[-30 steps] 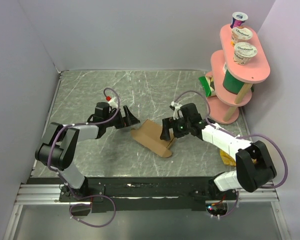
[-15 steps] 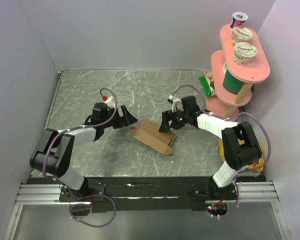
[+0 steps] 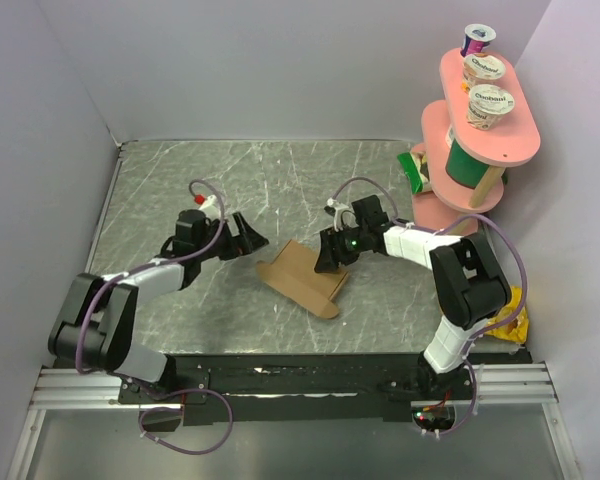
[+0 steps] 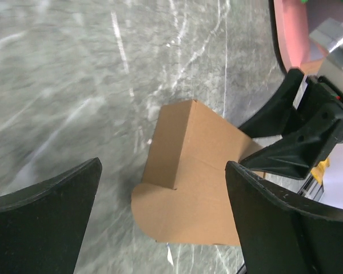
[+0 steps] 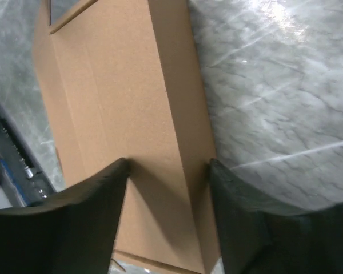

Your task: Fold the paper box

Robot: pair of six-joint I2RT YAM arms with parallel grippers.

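The paper box [image 3: 302, 275] is a brown cardboard piece lying mid-table, partly folded, with a rounded flap toward the left arm and one panel raised. My right gripper [image 3: 328, 258] is at its upper right edge. In the right wrist view the jaws [image 5: 168, 162] sit narrowed astride a fold of the paper box [image 5: 114, 103], both fingertips touching cardboard. My left gripper [image 3: 255, 240] hovers wide open just left of the box, apart from it. The left wrist view shows the paper box [image 4: 194, 188] framed between the open left gripper [image 4: 163, 165], with the right gripper [image 4: 297, 142] behind.
A pink three-tier stand [image 3: 475, 130] holding yogurt cups [image 3: 490, 105] rises at the back right, a green packet [image 3: 415, 170] at its foot. A yellow item [image 3: 510, 322] lies by the right arm's base. Grey walls enclose the marble table [image 3: 180, 190].
The right gripper has slid left onto the box's upper right edge and its jaws have narrowed around a fold. The box has shifted slightly left. The left arm has shifted slightly, jaws staying wide.
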